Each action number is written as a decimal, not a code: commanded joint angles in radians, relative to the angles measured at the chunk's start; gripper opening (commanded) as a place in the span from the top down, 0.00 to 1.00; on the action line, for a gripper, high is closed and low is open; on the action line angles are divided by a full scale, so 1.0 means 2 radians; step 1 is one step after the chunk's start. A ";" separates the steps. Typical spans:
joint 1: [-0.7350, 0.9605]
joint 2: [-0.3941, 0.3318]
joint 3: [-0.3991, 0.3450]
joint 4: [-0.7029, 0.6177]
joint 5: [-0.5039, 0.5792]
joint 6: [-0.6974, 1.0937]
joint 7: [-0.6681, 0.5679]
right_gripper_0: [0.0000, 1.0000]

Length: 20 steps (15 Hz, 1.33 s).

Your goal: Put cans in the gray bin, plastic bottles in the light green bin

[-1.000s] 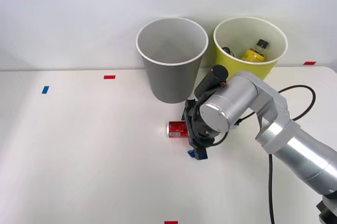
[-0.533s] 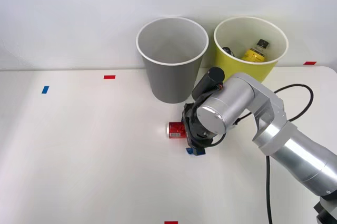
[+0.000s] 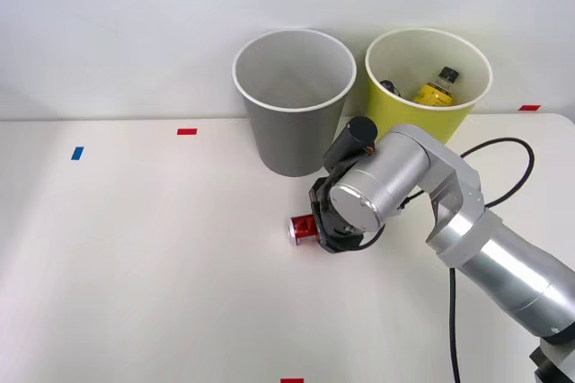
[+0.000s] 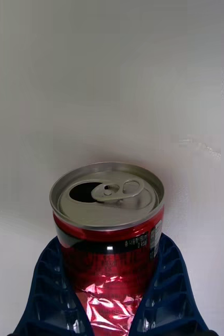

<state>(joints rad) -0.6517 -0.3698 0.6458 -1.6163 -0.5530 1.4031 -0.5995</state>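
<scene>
The small red can (image 3: 300, 228) lies on its side on the white table, just in front of the gray bin (image 3: 287, 145). My right gripper (image 3: 317, 231) sits low over it, mostly hidden under the silver wrist. In the right wrist view the blue ribbed fingers (image 4: 46, 283) press both sides of the can (image 4: 109, 226), whose opened silver top faces away from me. The light green bin (image 3: 395, 113) stands to the right of the gray one. A plastic bottle (image 3: 437, 86) with a yellow label and black cap lies inside it.
A black cable (image 3: 490, 149) loops from the arm over the table's right side. Red tape marks (image 3: 186, 131) (image 3: 528, 108) (image 3: 291, 380) and a blue one (image 3: 77, 153) dot the table. A dark object (image 3: 388, 88) lies in the light green bin beside the bottle.
The blue fingers that stuck out in front of the can have drawn in against it. The wrist has shifted slightly left, and the can has moved a little toward the front.
</scene>
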 commanded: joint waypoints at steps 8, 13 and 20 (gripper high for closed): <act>0.245 -0.096 -0.001 -0.365 0.299 -0.040 0.366 0.99; 0.324 -0.113 -0.021 -0.449 0.415 -0.182 0.514 1.00; 0.256 -0.063 -0.096 -0.401 0.385 -0.381 0.626 1.00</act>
<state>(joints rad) -0.0892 -0.5230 0.4729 -2.4728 0.2368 0.6990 0.6178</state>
